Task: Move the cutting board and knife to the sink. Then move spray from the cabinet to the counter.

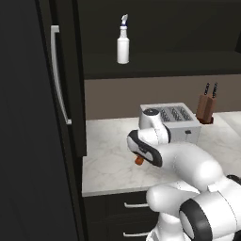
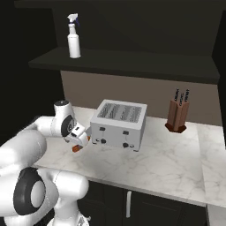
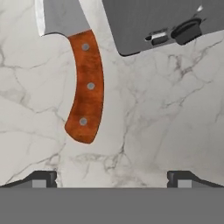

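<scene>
Below my dark fingertips (image 3: 41, 178), the knife (image 3: 85, 87) has an orange-red handle with three grey rivets and a pale silver blade. It lies on the white, grey-veined counter (image 3: 166, 118) beside the grey toaster (image 3: 148, 22).

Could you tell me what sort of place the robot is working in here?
A simulated kitchen, it seems: a silver toaster and a knife block stand on a marble counter, with dark drawers below.
</scene>
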